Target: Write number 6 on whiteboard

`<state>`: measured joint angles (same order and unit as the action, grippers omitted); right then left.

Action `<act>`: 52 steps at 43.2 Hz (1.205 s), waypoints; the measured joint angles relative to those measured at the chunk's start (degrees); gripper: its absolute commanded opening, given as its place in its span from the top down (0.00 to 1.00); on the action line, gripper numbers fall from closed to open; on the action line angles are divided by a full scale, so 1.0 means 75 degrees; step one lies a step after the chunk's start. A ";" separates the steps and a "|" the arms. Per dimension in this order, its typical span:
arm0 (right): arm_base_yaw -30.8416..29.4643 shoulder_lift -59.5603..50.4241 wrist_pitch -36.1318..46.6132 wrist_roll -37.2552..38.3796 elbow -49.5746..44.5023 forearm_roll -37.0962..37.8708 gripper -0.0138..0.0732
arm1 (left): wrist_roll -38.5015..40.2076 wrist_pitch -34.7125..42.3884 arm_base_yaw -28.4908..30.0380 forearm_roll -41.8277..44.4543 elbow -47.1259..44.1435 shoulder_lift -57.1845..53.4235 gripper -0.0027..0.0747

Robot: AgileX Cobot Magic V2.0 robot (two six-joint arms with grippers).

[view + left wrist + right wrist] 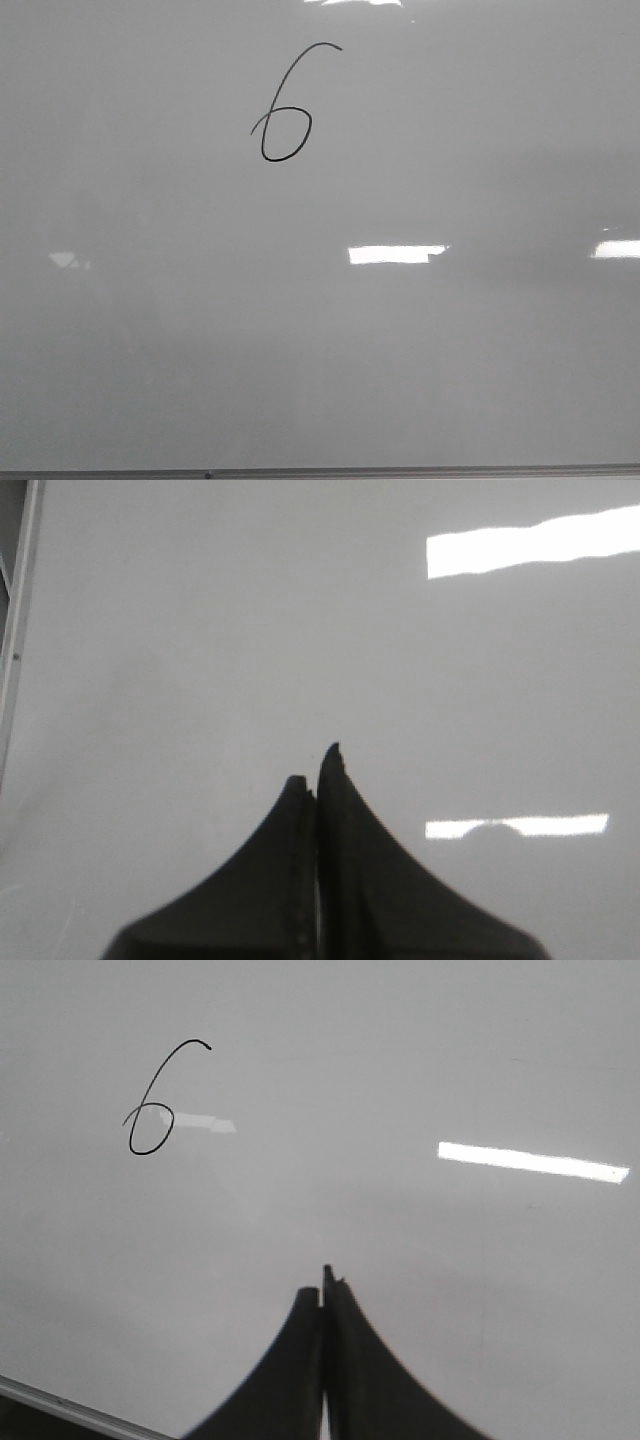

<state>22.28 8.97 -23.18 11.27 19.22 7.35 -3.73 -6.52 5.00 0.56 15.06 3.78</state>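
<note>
**Digit drawn on the board, both grippers pressed closed**

The whiteboard (420,380) is seen filling the front view, and its thin grey frame edge (320,471) is shown along the bottom. In the left wrist view the frame edge (18,650) is seen at one side of the board (200,630); in the right wrist view a strip of frame (70,1407) is cut across one corner. Wide bare board surface is shown on all sides of the digit, broken only by bright white light reflections (397,254).

The number 6 (285,110) is found in the upper part of the front view, left of centre. It is drawn as a thin black line: a long slanted curved stem is joined to a rounded closed loop, and a short stroke is carried out past the loop on its left. In the right wrist view the digit (155,1105) is seen well apart from the fingers.

The left gripper (318,770) is shown with its dark fingers (250,880) pressed together, nothing being held between them. The right gripper (324,1290) is likewise closed, finger against finger. Neither arm is seen in the front view. Whether the fingertips are touching the board cannot be told.
</note>
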 measured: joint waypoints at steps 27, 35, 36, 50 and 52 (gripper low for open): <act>0.0000 0.0000 0.0000 0.0015 0.0000 0.0000 0.91 | 0.0000 0.0000 0.0000 0.0000 -0.0005 -0.0140 0.99; 0.0000 0.0000 0.0000 0.0015 0.0000 0.0000 0.91 | 0.0000 -0.0079 -0.0044 0.0028 -0.0019 -0.0153 0.99; 0.0000 0.0000 0.0000 0.0015 0.0000 0.0000 0.91 | 0.0000 -0.0196 -0.0123 0.0028 -0.0019 -0.0146 0.99; 0.0000 0.0000 0.0000 0.0015 0.0000 0.0000 0.91 | 0.0000 -0.1761 -0.1084 0.0028 -0.0782 -0.0555 0.99; 0.0000 0.0000 0.0011 0.0015 0.0000 0.0000 0.91 | 0.0000 -0.1761 -0.0998 0.0028 -0.0994 -0.0555 0.99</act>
<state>22.28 8.97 -23.09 11.39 19.22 7.35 -3.73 -19.73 -2.49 0.77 7.61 -0.38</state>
